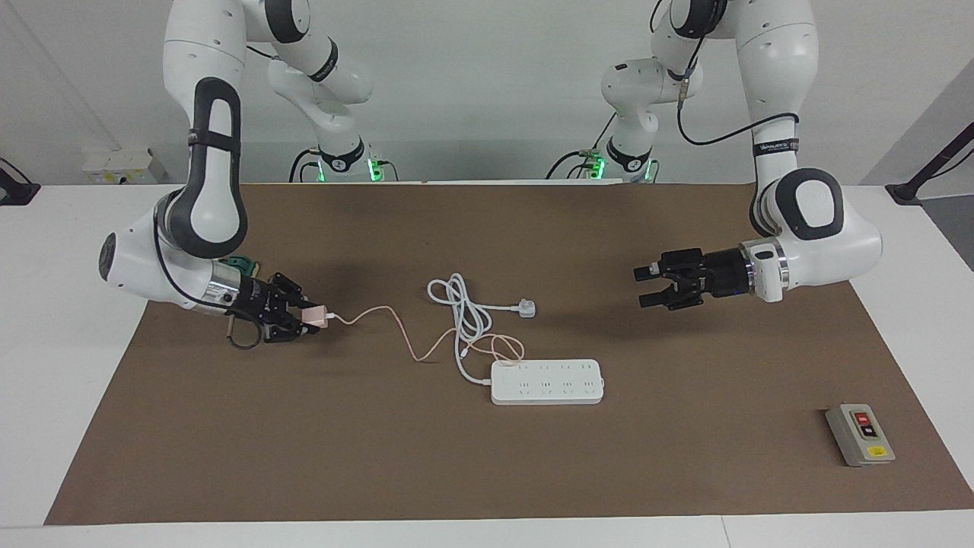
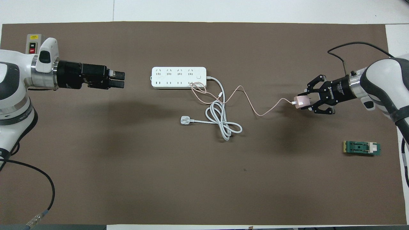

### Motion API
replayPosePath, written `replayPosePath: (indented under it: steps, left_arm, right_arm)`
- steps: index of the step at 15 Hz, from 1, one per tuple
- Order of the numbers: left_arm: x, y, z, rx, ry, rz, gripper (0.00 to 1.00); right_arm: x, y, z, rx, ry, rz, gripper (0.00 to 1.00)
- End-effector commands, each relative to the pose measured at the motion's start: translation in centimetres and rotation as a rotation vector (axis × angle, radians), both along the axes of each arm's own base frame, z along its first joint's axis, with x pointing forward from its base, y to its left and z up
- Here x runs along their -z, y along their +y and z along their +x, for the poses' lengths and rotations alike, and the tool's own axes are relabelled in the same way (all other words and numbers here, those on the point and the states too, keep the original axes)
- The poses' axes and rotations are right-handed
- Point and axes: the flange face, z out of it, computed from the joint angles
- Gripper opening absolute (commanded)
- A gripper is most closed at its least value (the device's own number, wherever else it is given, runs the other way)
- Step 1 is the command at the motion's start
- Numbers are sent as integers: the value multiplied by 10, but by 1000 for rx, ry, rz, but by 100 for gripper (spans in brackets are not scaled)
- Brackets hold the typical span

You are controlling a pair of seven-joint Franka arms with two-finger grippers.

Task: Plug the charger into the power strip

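Overhead view: right hand (image 2: 302,103) clamped on the pink charger (image 2: 300,102), lifted off the surface toward the right arm's end; grasp done. Carry and insertion into the power strip (image 2: 178,77) remain; left hand (image 2: 119,80) open, over the brown mat.

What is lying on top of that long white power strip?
Only a loop of the thin pink-orange cable drapes over one end of the long white power strip. Every socket is empty. The small pink cube charger sits in the right hand.

Bright, even light from above me.
My arms throw soft, blurred shadows on the brown mat (image 1: 487,472); both views look sharp, with no glare that I can see.
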Motion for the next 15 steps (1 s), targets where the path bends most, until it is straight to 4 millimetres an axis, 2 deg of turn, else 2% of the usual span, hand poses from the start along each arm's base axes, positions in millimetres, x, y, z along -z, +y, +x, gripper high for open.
replayPosePath:
  steps: [1, 3, 5, 6, 8, 9, 10, 11, 14, 15]
  left_arm:
    - [12, -17, 5, 0, -38, -81, 100]
    - [16, -38, 2, 26, -73, -91, 100]
    - [28, -65, -11, 38, -88, -120, 100]
    - [32, -74, -11, 39, -115, -127, 100]
    - [38, -79, -8, 16, -163, -134, 100]
    - [47, -83, -6, 8, -152, -153, 100]
    - [63, -78, -3, -3, -119, -186, 100]
    - [69, -83, 0, 6, -101, -230, 100]
    - [65, -89, -1, 12, -101, -249, 100]
    - [63, -95, -2, 20, -100, -262, 100]
  right_arm:
    - [-50, 51, 19, -5, 11, -23, 0]
    - [-69, 95, 24, -9, 7, -15, 0]
    - [-85, 131, 27, -15, -2, -4, 0]
    - [-94, 152, 27, -16, -7, 22, 0]
    - [-102, 190, 26, -22, -17, 27, 0]
    - [-105, 206, 24, -23, -23, 23, 0]
    - [-105, 225, 21, -31, -23, 22, 0]
    - [-106, 242, 17, -41, -27, 20, 0]
    - [-109, 300, 3, -24, -35, 8, 0]
    - [-107, 313, 1, -6, -37, 6, 0]
